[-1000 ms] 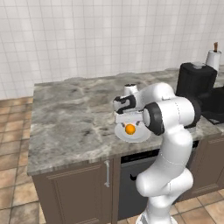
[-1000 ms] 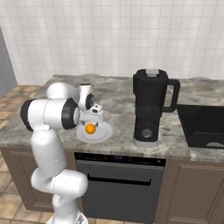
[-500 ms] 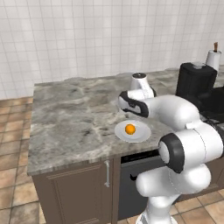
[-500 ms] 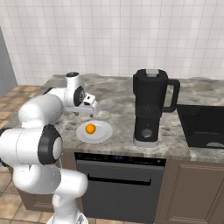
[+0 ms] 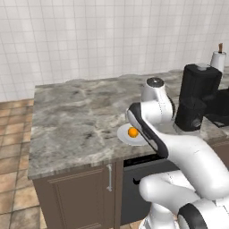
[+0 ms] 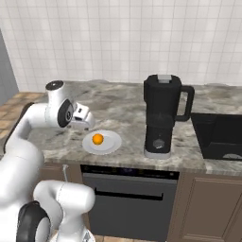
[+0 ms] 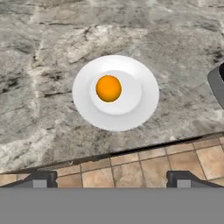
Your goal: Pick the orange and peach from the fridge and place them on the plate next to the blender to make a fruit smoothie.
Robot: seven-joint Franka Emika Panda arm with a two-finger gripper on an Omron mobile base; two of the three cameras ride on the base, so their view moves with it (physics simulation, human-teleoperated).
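Orange (image 7: 108,88) on the plate (image 7: 142,109), seen from above in the hand view: I read the first half of the job as done. The fruit is a plain, even orange ball with no red blush, resting a little off the middle of the white plate, and nothing else lies there with it. The plate sits on the marbled table (image 6: 123,111) close to its near edge, just left of the blender (image 6: 163,118) in the right base view, the two apart and not touching.

My gripper (image 7: 109,178) hangs above and clear of the plate, looking down past the table edge to the tiled floor (image 7: 144,166). The two finger tips stand wide apart at the bottom of the hand view with nothing between them, so I take the jaws to be released and empty. In the right base view the hand (image 6: 81,118) sits just left of the plate, above the table.

What remains, as I judge it, is the peach: it is not on the plate, and I see neither it nor the fridge here. I expect to drive the base to the fridge, fetch the blushed fruit, and set it beside the orange.
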